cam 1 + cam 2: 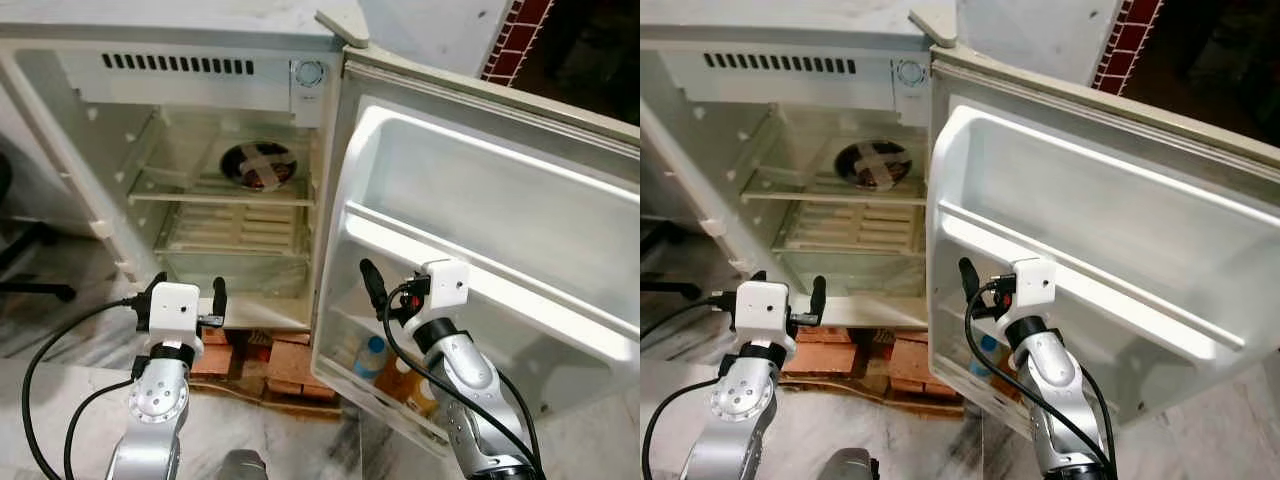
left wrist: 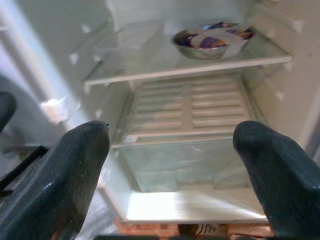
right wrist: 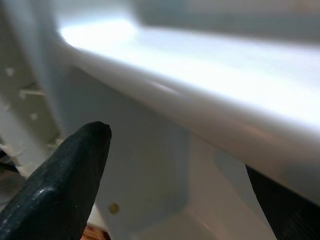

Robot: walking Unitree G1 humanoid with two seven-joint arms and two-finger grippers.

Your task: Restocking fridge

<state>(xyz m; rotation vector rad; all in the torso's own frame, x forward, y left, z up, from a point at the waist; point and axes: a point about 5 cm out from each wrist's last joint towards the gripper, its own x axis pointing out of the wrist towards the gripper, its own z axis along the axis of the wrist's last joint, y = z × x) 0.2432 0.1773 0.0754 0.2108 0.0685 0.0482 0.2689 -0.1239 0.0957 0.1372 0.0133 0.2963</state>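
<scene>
The small white fridge stands open. On its upper clear shelf sits a steel bowl with a taped cover, also seen as the bowl. My left gripper hovers open and empty in front of the fridge's bottom compartment, its fingers wide apart. My right gripper is open and empty close to the inside of the door, just under its middle rail. The door's bottom shelf holds a blue-capped bottle and an orange bottle.
The fridge rests on red bricks over a marble floor. A clear crisper cover spans the lower compartment. An office chair's base stands at the left. A red brick wall shows behind the door.
</scene>
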